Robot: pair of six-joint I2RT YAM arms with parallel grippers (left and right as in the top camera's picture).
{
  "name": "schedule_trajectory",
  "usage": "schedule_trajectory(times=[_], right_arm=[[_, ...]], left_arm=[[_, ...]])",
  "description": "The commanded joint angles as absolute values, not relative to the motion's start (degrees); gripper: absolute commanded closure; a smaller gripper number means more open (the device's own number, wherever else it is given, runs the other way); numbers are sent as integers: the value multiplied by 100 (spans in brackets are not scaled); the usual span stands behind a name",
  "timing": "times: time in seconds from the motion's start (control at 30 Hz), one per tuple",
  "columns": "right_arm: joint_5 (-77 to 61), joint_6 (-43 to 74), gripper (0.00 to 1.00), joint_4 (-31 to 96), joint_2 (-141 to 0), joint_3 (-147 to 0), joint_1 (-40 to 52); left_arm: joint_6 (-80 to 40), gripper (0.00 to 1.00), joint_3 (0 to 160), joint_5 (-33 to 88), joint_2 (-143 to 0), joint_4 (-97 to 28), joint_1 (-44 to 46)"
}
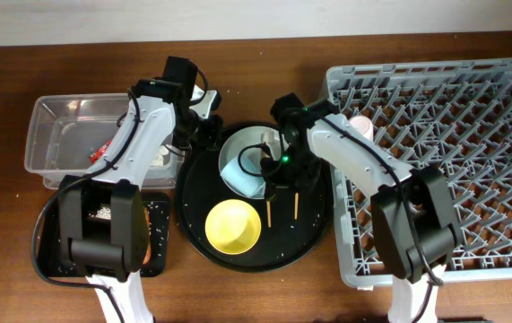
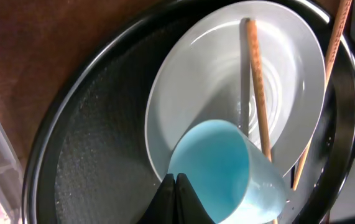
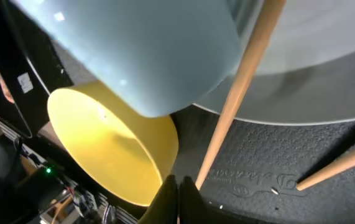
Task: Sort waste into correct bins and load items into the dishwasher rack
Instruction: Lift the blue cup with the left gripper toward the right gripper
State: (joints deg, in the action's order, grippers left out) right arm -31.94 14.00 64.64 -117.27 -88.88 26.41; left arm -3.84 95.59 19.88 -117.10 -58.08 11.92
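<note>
**A:** Where's the light blue cup (image 2: 227, 168)?

**B:** Tipped on its side on the pale grey plate (image 2: 202, 81), both smooth and glazed. Its round mouth faces the left wrist camera. Two thin wooden chopsticks (image 2: 258, 93) slant across the plate onto the pebbled round black tray (image 2: 96, 137).

**A:** And the claws?

**B:** The left claw (image 2: 176, 190) is narrow, its dark fingers tip to tip at the bottom of its view, beside the cup's rim. The right claw (image 3: 177, 190) is pinched together too, just beside one chopstick's lower end. I cannot tell if they touch.

**A:** The rest?

**B:** A glossy yellow bowl (image 3: 109, 143) sits upright on the tray. At the right of the overhead frame, the grey pegged dishwasher rack (image 1: 471, 108) holds a pale pink cup (image 1: 361, 128). At the upper left, a red crinkled wrapper (image 1: 103, 151) lies in the clear plastic tub (image 1: 40, 135) on the wooden bench (image 1: 4, 72).
</note>
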Motion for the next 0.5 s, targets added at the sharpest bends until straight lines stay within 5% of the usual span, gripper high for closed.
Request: schedule_trajectory(times=[0.0,0.07,0.13,0.2,0.23,0.47], right_arm=[[-2749,1935,96,6353,-11664,-8796,2735],[-2628,2047,96,6191,-11664,-8796,2858],[-2615,2134,96,6119,-11664,-8794,2961],[-2606,2202,95,6130,-11664,-8794,2995],[-2606,2268,95,6128,-11664,-8794,2995],[-2265,2305,95,6128,-11664,-8794,2993]], left_arm=[[-75,98,9647,1970,-11548,-6020,1166],[34,98,9647,1970,-11550,-6128,1166],[217,75,9647,1973,-11550,-6191,1155],[443,64,9647,1979,-11550,-6307,1063],[762,43,9647,2276,-11550,-6420,930],[2635,33,9647,3540,-11550,-7168,611]])
